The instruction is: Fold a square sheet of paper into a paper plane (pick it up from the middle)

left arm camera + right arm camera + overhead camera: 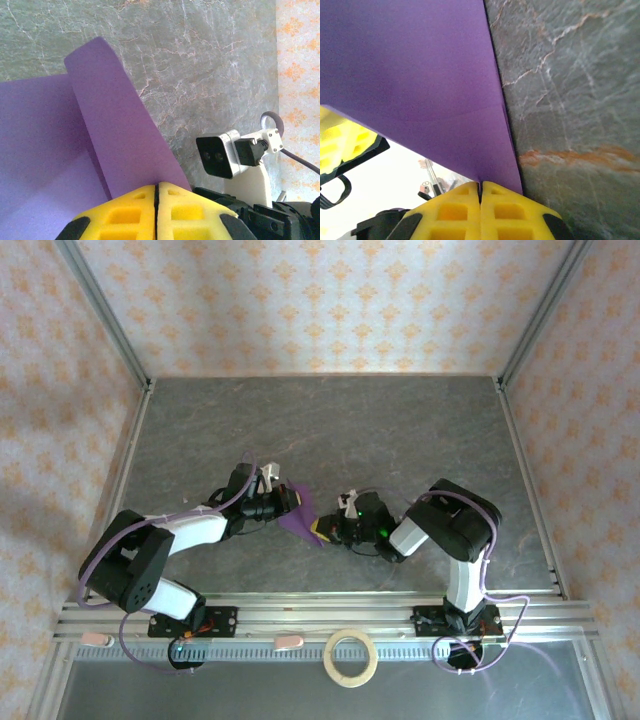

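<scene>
While the left gripper (156,190) and right gripper (480,186) each clamp one end, the folded purple sheet (298,521) stretches lengthwise between them.

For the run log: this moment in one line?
left gripper: shut on purple paper | right gripper: shut on purple paper | fold: partial, one flap creased
</scene>
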